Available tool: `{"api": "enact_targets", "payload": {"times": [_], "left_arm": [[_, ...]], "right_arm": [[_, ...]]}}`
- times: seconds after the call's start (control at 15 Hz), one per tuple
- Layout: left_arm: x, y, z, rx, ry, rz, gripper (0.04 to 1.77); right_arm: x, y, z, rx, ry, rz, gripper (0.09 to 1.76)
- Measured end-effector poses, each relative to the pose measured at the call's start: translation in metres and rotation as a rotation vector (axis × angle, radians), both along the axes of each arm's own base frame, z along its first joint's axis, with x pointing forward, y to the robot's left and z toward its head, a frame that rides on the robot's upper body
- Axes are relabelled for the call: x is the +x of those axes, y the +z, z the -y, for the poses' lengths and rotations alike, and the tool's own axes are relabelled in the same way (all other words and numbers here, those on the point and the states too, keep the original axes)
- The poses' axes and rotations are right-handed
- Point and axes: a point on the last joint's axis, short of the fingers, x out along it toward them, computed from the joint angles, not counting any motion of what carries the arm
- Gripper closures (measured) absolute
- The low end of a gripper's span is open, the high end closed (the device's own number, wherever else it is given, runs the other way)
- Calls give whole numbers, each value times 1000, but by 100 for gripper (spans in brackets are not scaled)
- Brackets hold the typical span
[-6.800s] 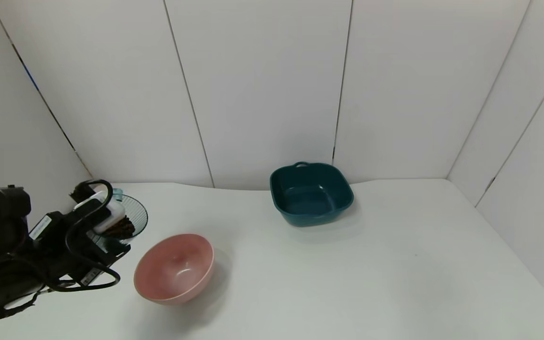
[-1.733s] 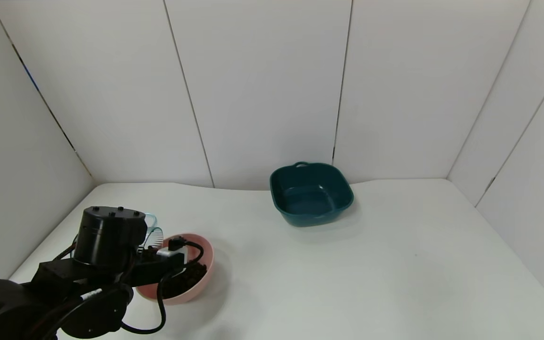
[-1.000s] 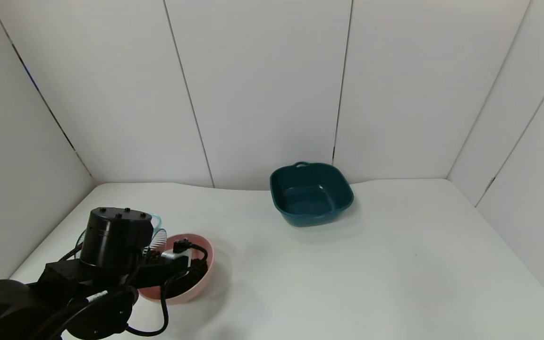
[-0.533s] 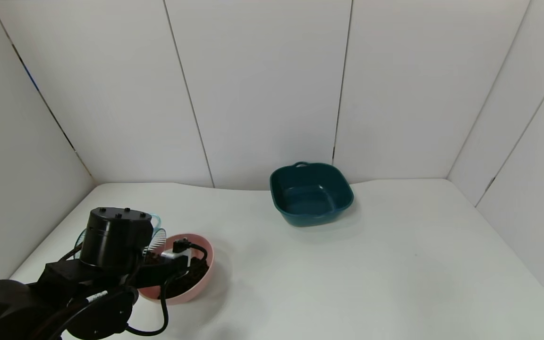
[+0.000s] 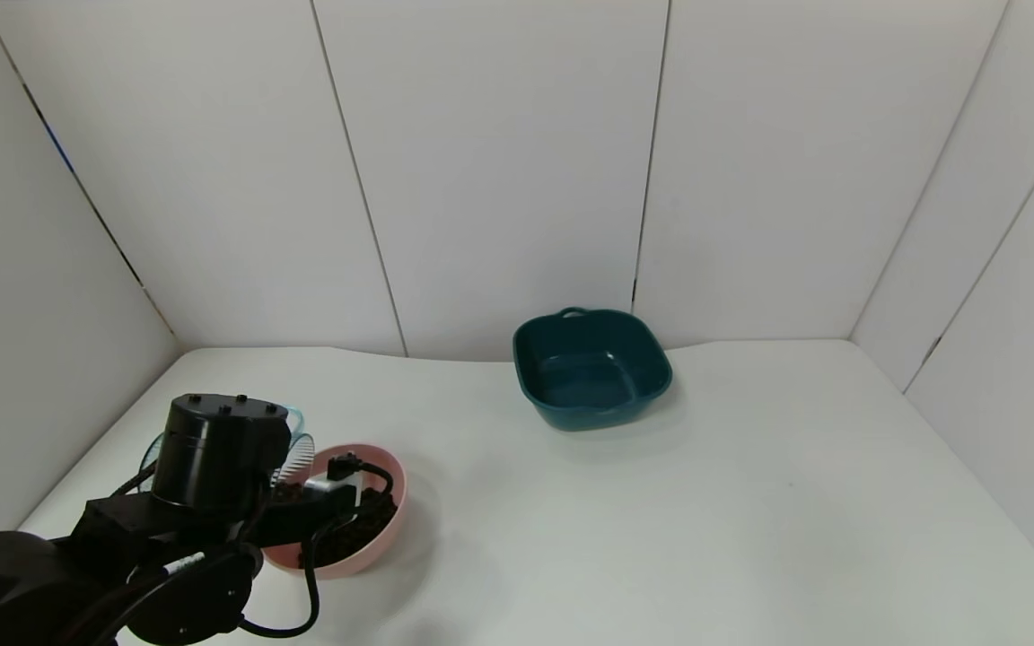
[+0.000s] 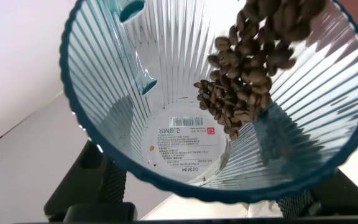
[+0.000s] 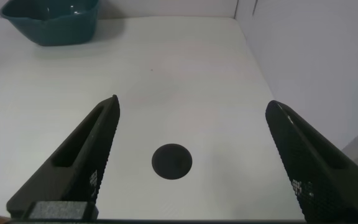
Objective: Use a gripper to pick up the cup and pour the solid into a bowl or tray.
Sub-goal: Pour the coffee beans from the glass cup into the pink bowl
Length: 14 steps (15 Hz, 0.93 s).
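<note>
— While that left gripper (image 5: 302,502) stays clamped shut on the cup (image 6: 210,99), what do you make of the cup itself?

— Thin ribbed plastic, see-through blue, so light and a bit springy, I'd judge (squeeze too hard and the wall would flex). The ribs should help the grip; a hold on the wall near the rim, as it has now, looks sensible. It is tipped right over above the pink bowl (image 5: 396,511) at the near left of the worktop (image 5: 705,520).

— And the beans?

— Small, dry and loose, so they roll rather than clump. In the wrist view some beans (image 6: 253,68) are sliding down the ribbed wall toward the mouth, and a dark heap already lies in the bowl.

— Different from a few seconds back?

— Very. Then the cup was carried nearly upright beside the bowl, full, and the bowl was empty. Over the last second hardly anything shifts; the arm holds the pour.

— The other arm?

— The right gripper (image 7: 185,155) hangs idle with its jaws wide apart over bare worktop, well away from the teal dish (image 5: 591,370).
</note>
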Motion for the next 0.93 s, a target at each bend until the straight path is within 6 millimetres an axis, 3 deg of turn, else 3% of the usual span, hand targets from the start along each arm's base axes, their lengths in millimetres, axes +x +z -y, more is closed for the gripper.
{"api": "enact_targets", "payload": {"times": [0.93], "left_arm": [[2,0,1,1,14,23,53]], "right_arm": [[0,0,0,0,0,0,14]]}}
